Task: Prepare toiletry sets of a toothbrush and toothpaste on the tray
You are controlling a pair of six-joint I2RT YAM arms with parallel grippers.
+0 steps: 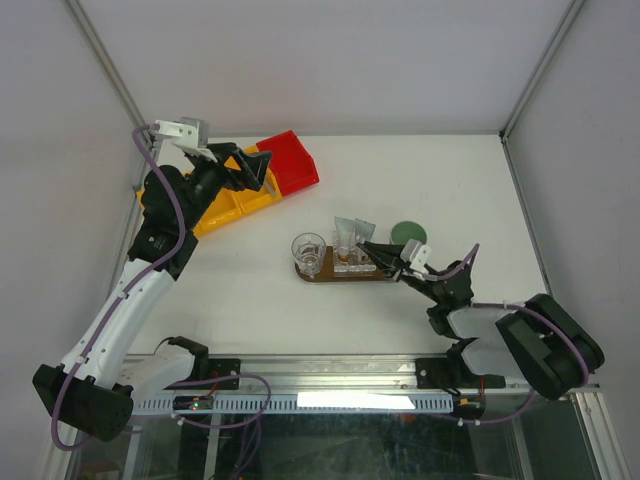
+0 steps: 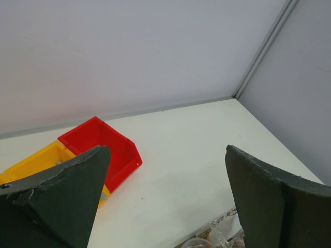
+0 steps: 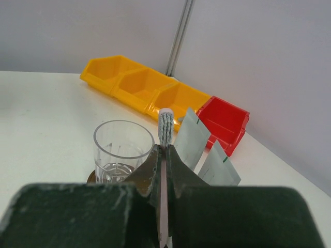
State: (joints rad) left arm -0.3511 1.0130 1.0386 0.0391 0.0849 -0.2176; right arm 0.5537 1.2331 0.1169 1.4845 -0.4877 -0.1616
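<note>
The dark brown wooden tray (image 1: 330,277) lies mid-table, its edge also showing in the right wrist view (image 3: 91,177). On it stand a clear glass (image 1: 308,252) (image 3: 124,147) and two pale grey-blue toothpaste tubes (image 1: 352,235) (image 3: 192,137), upright. My right gripper (image 1: 367,248) (image 3: 164,151) hangs over the tray beside the tubes, shut on a pale toothbrush (image 3: 165,128) whose bristled head sticks out past the fingertips. My left gripper (image 1: 262,172) (image 2: 165,155) hovers wide open over the bins at the back left, with nothing between its fingers (image 2: 62,191).
A row of yellow bins (image 1: 232,205) (image 3: 139,82) (image 2: 36,163) ends in a red bin (image 1: 292,162) (image 3: 225,121) (image 2: 101,147) at the back left. A mint-green cup (image 1: 408,233) stands just behind the tray's right end. Enclosure walls close off the back and sides.
</note>
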